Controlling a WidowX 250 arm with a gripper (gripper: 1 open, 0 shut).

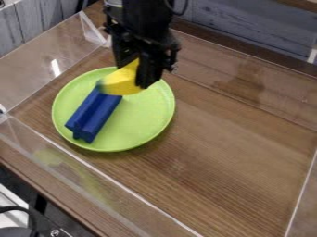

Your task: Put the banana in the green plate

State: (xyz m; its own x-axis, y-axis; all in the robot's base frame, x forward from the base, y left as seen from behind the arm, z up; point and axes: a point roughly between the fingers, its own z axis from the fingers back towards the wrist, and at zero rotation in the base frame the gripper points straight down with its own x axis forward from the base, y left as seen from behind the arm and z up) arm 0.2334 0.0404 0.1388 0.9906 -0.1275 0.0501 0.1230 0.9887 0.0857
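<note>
The yellow banana (121, 82) hangs in the air above the far part of the green plate (143, 122), and my gripper (133, 76) is shut on it from above. The black arm comes down from the top of the view. On the left half of the plate lies a blue ridged block (92, 110), just below and left of the banana. I cannot tell whether the banana touches the block; it looks lifted clear of the plate.
Clear acrylic walls (37, 148) ring the wooden table top (242, 139). A yellow-and-white can (119, 13) stands at the back behind the arm. Bare wood lies right of the plate.
</note>
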